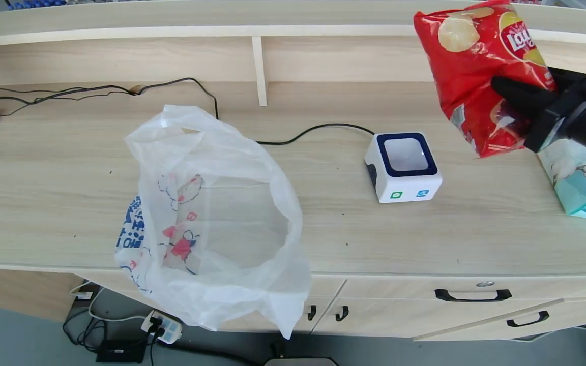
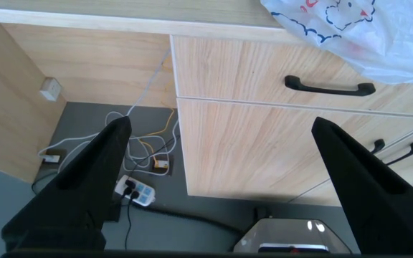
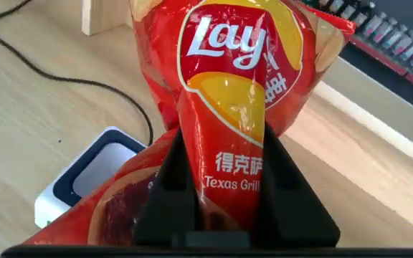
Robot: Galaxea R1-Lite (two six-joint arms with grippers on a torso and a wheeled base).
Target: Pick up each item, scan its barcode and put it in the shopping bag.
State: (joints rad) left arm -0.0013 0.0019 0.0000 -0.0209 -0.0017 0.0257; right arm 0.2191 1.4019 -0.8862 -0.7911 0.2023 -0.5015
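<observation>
One chip bag, head view: the red chip bag (image 1: 476, 66) hangs upright in the air, its lower half pinched in the right claw (image 1: 501, 96), whose fingers are clamped together on it. It is well clear of the counter (image 1: 476, 234), probably so a printed face can be turned toward the reader.
Scanner, head view: the white scanner (image 1: 404, 166) sits below the claw and to its left, window facing up and apart from the bag. The scan does not look done yet.
Shopping bag, head view: the shopping bag (image 1: 211, 213) lies farther left of the claw, beyond the scanner. Its mouth is slumped open and one side droops over the counter's front edge, seemingly ready to receive goods.
Obstacles, head view: a teal soft pack (image 1: 583, 178) lies on the counter just beneath the claw's wrist, and a black cable (image 1: 313, 131) trails behind the scanner. Neither appears to block the way down to the window.
Left claw, left wrist view: the left claw (image 2: 217, 136) has its fingers spread apart and holds nothing. It hangs above counter level, facing the drawers (image 2: 278, 143), with a power strip (image 2: 136, 192) on the floor beyond it.
Grip, right wrist view: one dark finger presses each side of the creased bag, and the scanner window shows past the bag's edge. No barcode can be made out.
</observation>
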